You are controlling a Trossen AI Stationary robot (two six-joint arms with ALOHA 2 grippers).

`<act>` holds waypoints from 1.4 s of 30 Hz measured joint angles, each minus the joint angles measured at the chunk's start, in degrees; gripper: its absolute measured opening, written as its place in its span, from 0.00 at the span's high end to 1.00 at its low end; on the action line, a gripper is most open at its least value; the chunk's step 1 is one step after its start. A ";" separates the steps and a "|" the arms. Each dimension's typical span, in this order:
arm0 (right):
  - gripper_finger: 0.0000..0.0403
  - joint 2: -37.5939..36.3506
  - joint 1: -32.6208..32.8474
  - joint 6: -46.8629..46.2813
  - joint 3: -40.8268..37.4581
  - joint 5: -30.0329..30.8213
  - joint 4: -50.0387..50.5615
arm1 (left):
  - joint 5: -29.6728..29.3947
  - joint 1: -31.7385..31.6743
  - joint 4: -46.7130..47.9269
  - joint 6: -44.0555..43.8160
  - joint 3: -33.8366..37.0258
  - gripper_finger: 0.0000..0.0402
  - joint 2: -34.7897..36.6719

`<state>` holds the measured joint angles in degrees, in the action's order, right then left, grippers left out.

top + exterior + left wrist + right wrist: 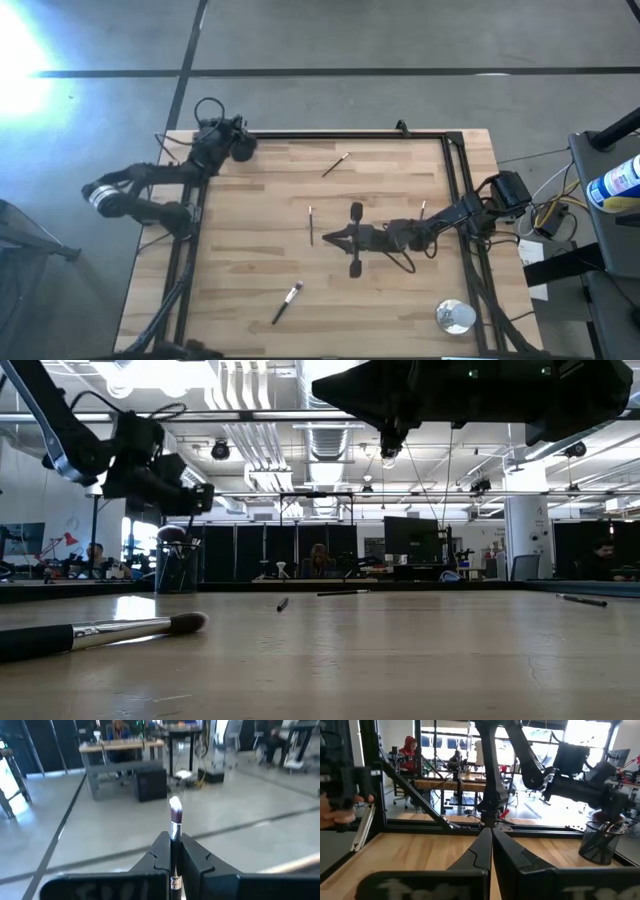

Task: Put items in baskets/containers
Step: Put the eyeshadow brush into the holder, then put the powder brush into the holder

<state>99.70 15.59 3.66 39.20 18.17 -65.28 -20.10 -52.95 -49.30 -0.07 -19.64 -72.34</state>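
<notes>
My left gripper [174,842] hangs over the table's far left corner, shut on a slim makeup brush [175,815]. It is right above the black mesh cup [600,842] [177,565], which holds several brushes. My right gripper [490,837] is shut and level near the table's middle [328,237]. A thin brush [311,225] lies flat just past its fingertips; nothing shows between them. More brushes lie flat on the wood: one far [335,165], one fluffy-headed near the front edge [287,302] [100,632], one beside the right arm [423,210]. My left gripper pinches the brush's dark handle [174,855] between its two fingers. The brush lies along the fingers, which point level out over the table's far left edge. Its silver ferrule and pale bristle tip [175,810] stick out past the fingertips, and the brush is lifted clear.
A shiny silver round object [455,316] sits at the near right corner. A black frame rail [340,134] runs along the table's far edge and down both sides. People sit at desks in the room beyond the table.
</notes>
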 joint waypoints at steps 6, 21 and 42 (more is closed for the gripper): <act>0.98 0.07 0.31 0.02 0.00 -0.06 0.00 | 0.02 0.02 0.82 -2.20 0.15 0.92 -5.91; 0.98 0.12 0.26 -3.56 0.00 2.40 3.46 | 7.21 0.35 17.79 -4.68 -0.76 0.78 6.01; 0.98 0.15 2.42 -12.04 -0.38 10.67 16.47 | -2.48 64.02 42.96 -22.15 -0.70 0.96 13.63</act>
<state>99.85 18.01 -8.38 38.82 28.85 -48.80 -22.57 11.07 -6.34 -22.23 -20.34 -58.72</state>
